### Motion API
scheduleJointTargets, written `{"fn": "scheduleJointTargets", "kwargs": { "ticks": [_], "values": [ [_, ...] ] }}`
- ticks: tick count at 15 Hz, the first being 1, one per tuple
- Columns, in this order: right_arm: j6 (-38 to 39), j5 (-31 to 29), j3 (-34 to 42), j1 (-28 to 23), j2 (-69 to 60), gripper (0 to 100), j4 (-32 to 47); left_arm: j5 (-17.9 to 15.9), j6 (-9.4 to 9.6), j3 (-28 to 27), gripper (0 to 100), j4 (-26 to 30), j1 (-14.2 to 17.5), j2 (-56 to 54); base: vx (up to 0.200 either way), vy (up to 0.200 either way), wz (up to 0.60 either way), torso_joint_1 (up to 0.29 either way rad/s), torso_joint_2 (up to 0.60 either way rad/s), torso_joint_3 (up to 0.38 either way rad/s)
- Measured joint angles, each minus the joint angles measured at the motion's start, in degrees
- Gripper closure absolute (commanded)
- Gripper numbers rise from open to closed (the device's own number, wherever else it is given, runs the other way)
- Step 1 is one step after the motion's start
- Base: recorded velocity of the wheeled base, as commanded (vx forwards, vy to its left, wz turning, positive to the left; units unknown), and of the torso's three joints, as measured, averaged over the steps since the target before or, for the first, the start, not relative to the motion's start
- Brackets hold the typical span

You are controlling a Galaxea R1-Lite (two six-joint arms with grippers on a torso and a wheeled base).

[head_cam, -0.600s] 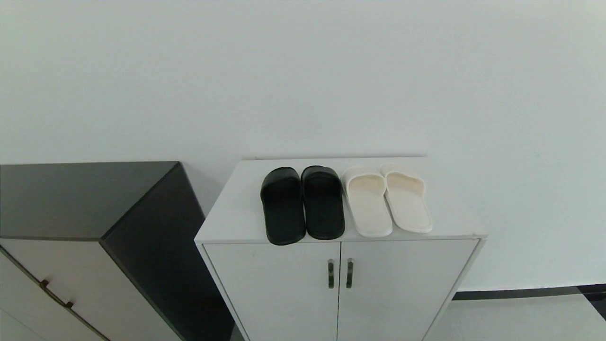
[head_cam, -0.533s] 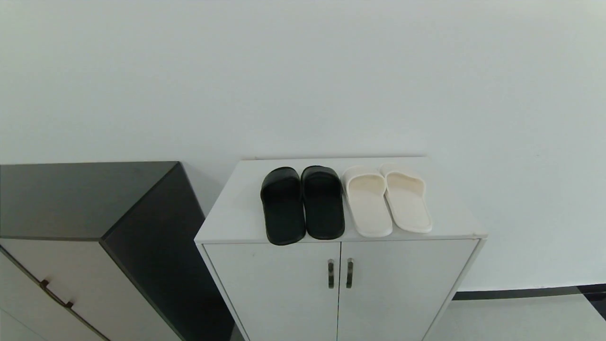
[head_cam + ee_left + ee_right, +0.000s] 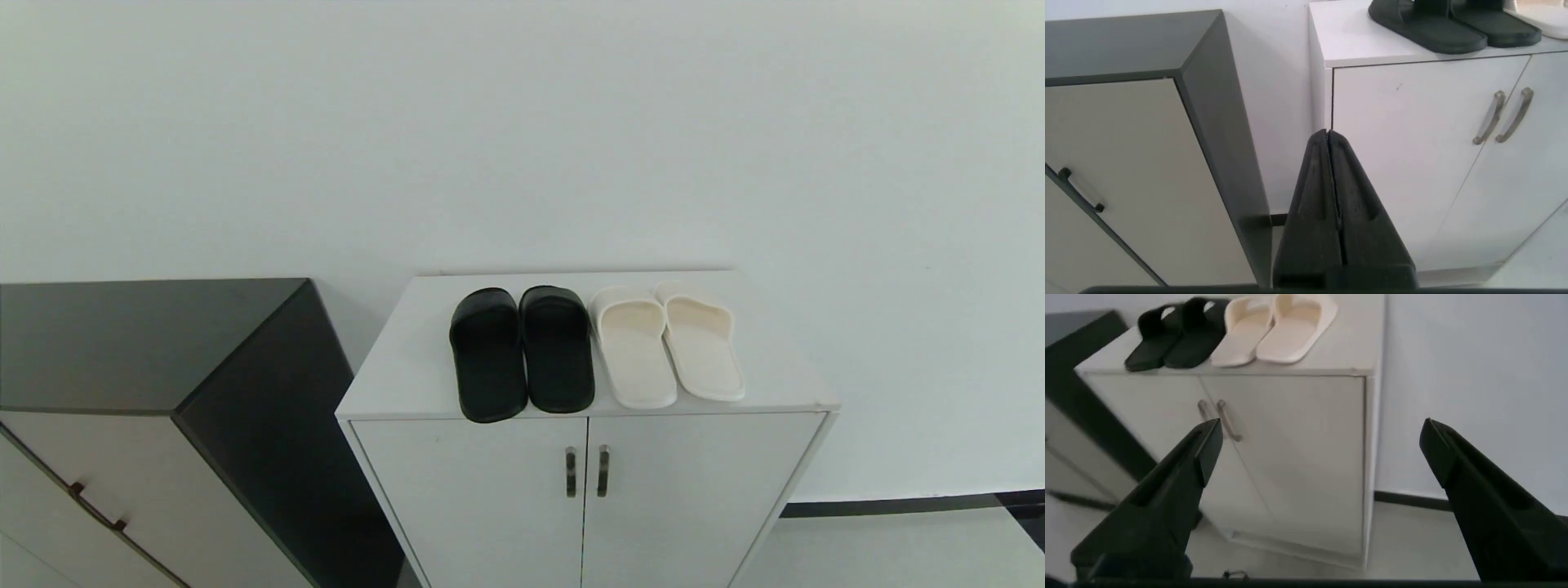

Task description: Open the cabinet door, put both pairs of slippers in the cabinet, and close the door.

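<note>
I see black slippers [image 3: 522, 351] and cream slippers [image 3: 665, 345] side by side atop white cabinet [image 3: 400, 371], doors [image 3: 482, 498] seemingly closed; left gripper [image 3: 1328, 137] clenched, right gripper [image 3: 1320, 429] spread wide

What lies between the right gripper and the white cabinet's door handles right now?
Nothing: in the right wrist view, the open right gripper faces the closed white cabinet and its door handles across bare space, with only floor below.

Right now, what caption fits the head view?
Black slippers and cream slippers side by side atop the closed white cabinet.
</note>
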Motion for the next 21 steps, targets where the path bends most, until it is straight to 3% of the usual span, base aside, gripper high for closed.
{"fn": "scheduleJointTargets", "kwargs": {
  "ticks": [3,5,9,12,16,21],
  "values": [
    [0.11,1.54,-0.79,3.39,12.69,0,-8.97,0.00,0.11,0.00,100,0.00,0.00,0.00,0.000,0.000,0.00,0.000,0.00,0.000],
    [2.35,-0.85,-2.49,8.84,19.38,0,-12.08,0.00,0.16,0.00,100,0.02,0.00,0.00,0.000,0.000,0.00,0.000,0.00,0.000],
    [7.88,-15.54,-7.63,28.07,28.12,0,-13.18,-0.06,0.89,0.00,100,0.02,-0.02,0.00,0.000,0.000,0.00,0.000,0.00,0.000],
    [12.09,-24.54,-13.64,37.14,37.02,0,-14.74,-0.09,0.89,0.00,100,0.00,-0.02,0.00,0.000,0.000,0.00,0.000,0.00,0.000],
    [13.10,-31.28,-20.75,39.85,50.86,0,-20.10,-0.06,0.82,0.00,100,0.02,-0.09,0.00,0.000,0.000,0.00,0.000,0.00,0.000],
    [11.08,-40.51,-30.21,38.14,69.44,0,-29.31,-0.09,0.76,0.00,100,0.02,0.00,0.00,0.000,0.000,0.00,0.000,0.00,0.000]
  ]
}}
